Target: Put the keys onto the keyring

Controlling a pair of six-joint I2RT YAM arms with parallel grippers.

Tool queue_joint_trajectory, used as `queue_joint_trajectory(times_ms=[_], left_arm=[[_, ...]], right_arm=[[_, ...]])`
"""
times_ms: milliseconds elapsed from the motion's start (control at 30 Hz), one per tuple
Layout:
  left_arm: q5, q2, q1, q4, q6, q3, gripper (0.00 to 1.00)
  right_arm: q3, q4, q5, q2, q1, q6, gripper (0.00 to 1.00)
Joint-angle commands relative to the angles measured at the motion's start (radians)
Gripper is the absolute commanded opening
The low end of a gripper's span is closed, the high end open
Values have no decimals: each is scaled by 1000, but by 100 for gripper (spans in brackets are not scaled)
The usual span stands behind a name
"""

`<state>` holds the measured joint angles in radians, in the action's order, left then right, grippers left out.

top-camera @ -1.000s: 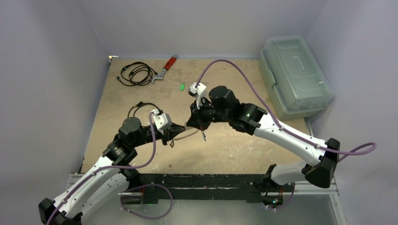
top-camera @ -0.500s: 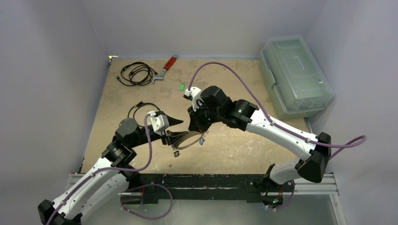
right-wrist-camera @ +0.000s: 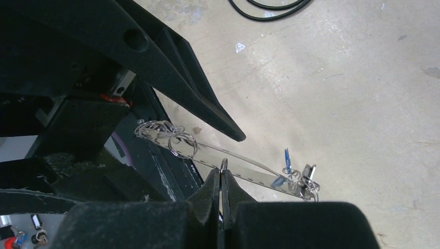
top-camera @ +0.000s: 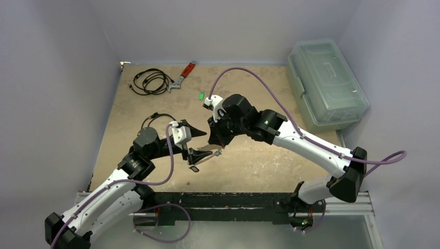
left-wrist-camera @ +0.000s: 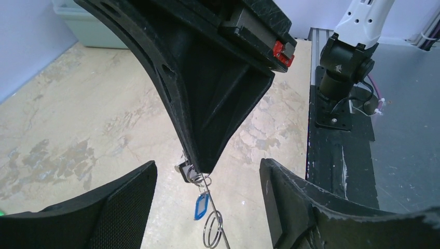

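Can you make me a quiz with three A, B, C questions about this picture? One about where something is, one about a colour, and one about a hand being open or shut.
1. Where is the wrench?
A) on the floor
B) on the table, far side, beside the black cable
C) hanging on a hook

2. What colour is the tag on the keyring held by the right hand?
A) red
B) blue
C) yellow

3. How is the left hand?
A) open
B) shut on the wrench
C) shut on the tag

Answers: 1 B, it lies by the cable; 2 B, the left wrist view shows blue; 3 A, its fingers stand wide apart.
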<state>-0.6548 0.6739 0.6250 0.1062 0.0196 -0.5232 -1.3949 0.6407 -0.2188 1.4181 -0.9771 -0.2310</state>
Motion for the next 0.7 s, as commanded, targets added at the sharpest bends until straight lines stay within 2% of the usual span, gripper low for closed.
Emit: queue_joint_trajectory(times_ms=[0,333,667], left_arm=[[-29,34,16,59,2,-6,72],[-11,99,50,32,43,-44,60],[17,123,62,19,87,-74,33]], right_arm=[[-53,-14,-5,-51,-6,-3,0],[-55,-6,-28,-63,-6,4,0],[-43,-5,-29,-77,-6,8,0]])
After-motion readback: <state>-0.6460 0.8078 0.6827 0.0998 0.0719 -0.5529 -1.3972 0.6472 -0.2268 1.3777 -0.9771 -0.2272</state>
